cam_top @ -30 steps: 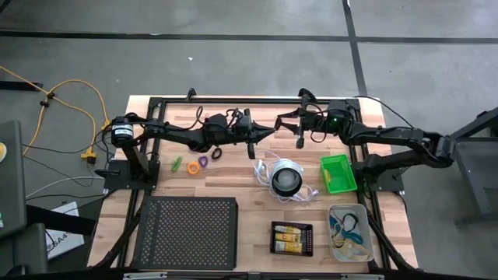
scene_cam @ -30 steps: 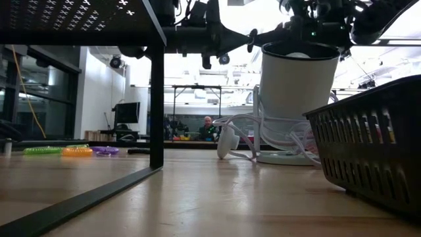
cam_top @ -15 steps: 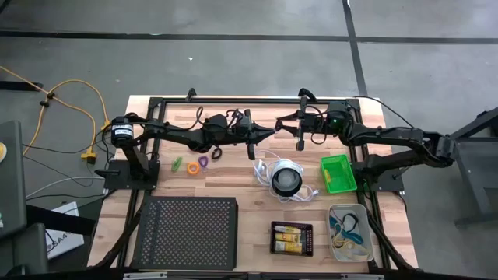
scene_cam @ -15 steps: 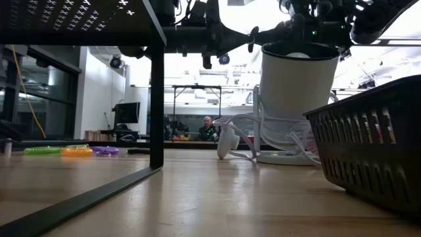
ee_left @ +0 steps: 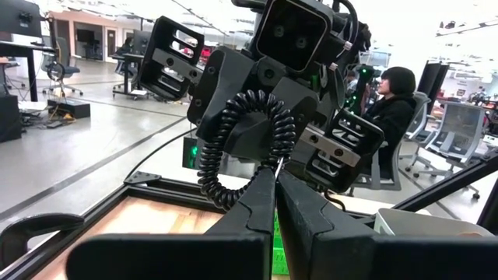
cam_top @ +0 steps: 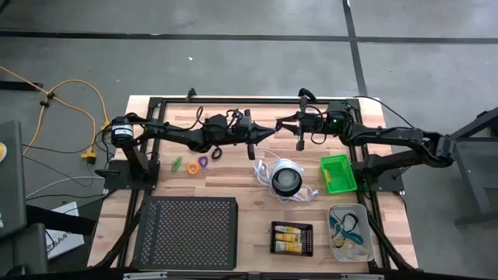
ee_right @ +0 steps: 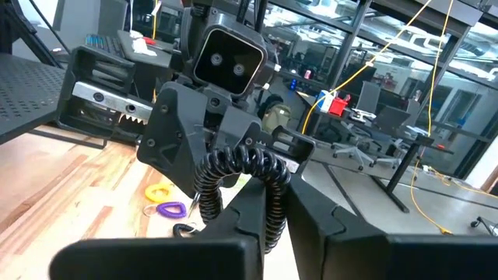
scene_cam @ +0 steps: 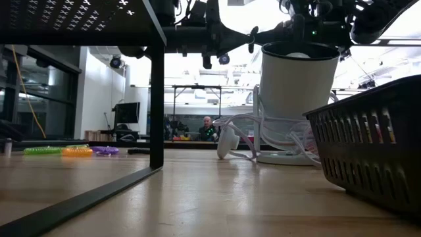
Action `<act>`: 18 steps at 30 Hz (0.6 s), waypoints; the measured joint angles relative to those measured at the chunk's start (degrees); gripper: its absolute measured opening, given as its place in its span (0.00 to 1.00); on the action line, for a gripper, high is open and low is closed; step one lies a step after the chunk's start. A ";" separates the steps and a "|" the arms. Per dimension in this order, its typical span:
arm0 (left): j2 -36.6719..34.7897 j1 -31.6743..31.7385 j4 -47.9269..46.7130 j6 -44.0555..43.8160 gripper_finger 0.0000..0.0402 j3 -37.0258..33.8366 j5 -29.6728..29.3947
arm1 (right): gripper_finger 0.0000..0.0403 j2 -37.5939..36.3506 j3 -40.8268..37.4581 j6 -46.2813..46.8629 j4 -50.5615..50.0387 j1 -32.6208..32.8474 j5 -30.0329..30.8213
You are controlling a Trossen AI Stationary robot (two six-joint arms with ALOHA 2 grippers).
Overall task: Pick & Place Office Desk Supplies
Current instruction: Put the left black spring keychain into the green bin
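Above the table's far edge, the left gripper [ee_left: 274, 183] and right gripper [ee_right: 274, 204] met, both clamped on one black coil [ee_left: 247, 148], likely mid-handover; other loops [cam_top: 194, 164] lay left of the white-and-black object [cam_top: 286, 180].

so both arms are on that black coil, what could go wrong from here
1. The left gripper and right gripper both pinch the same coil in mid-air. Pulling apart before one lets go could stretch it or snap it free.
2. The right gripper seems to hold just one turn near its tips, so the coil may slip and miss the green tray.
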 joint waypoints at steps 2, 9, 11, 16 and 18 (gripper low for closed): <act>0.00 0.00 0.00 0.00 0.00 0.00 0.00 | 0.07 0.00 0.00 0.00 0.00 0.00 0.00; 0.00 0.00 -0.41 0.08 0.01 0.00 0.00 | 0.07 -0.04 0.00 0.00 -0.78 -0.02 0.67; 0.00 0.00 -0.66 1.00 0.02 0.00 0.00 | 0.07 -0.62 0.00 -0.05 -2.57 -0.06 2.31; 0.00 0.02 -0.94 1.95 0.10 0.00 -0.02 | 0.07 -4.46 0.00 -0.87 -11.62 -0.20 6.77; 0.00 0.02 -0.97 1.97 0.11 0.00 -0.02 | 0.07 -6.98 0.00 -0.90 -15.95 -0.20 8.25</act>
